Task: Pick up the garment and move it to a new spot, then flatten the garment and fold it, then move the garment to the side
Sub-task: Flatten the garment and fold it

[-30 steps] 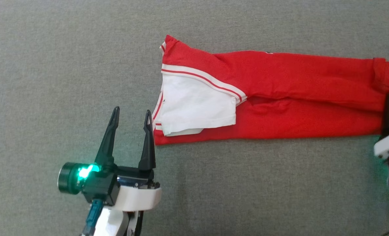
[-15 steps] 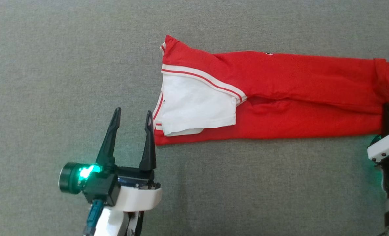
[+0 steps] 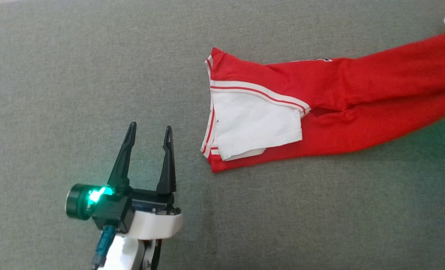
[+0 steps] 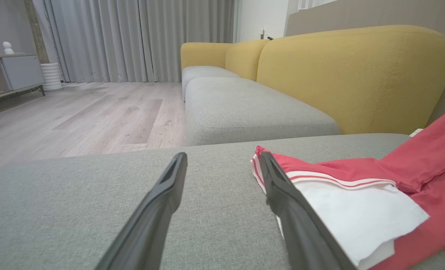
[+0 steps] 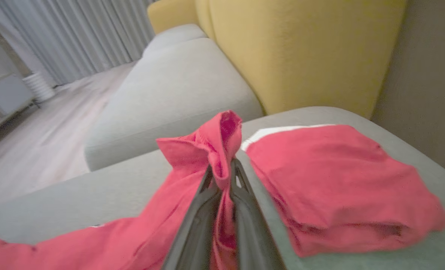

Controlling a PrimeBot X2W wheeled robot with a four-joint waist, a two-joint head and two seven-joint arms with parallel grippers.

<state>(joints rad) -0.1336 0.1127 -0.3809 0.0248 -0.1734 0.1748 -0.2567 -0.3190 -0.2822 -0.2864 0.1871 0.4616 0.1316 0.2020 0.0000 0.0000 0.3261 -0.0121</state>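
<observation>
The garment (image 3: 357, 97) is a long red folded strip on the grey cushion, with a white, red-striped panel (image 3: 252, 123) at its left end. Its right end rises blurred off the right edge of the head view. In the right wrist view my right gripper (image 5: 221, 170) is shut on that bunched red end (image 5: 222, 131), held above the cushion. My left gripper (image 3: 149, 133) stands open and holds nothing, just left of and below the panel end. Along its fingers (image 4: 170, 180) the garment (image 4: 424, 161) lies to the right, not touching them.
A plainer folded red garment (image 5: 338, 187) with a thin white stripe lies on the cushion right of my right gripper. Yellow sofa backrests (image 4: 349, 75) rise behind. A second grey seat (image 4: 244, 108) and wooden floor (image 4: 76, 120) lie past the cushion's edge.
My right gripper shut on the garment's right end and lifted it up and out of the head view. The whole garment slid right, away from my left gripper, which stayed put and open.
</observation>
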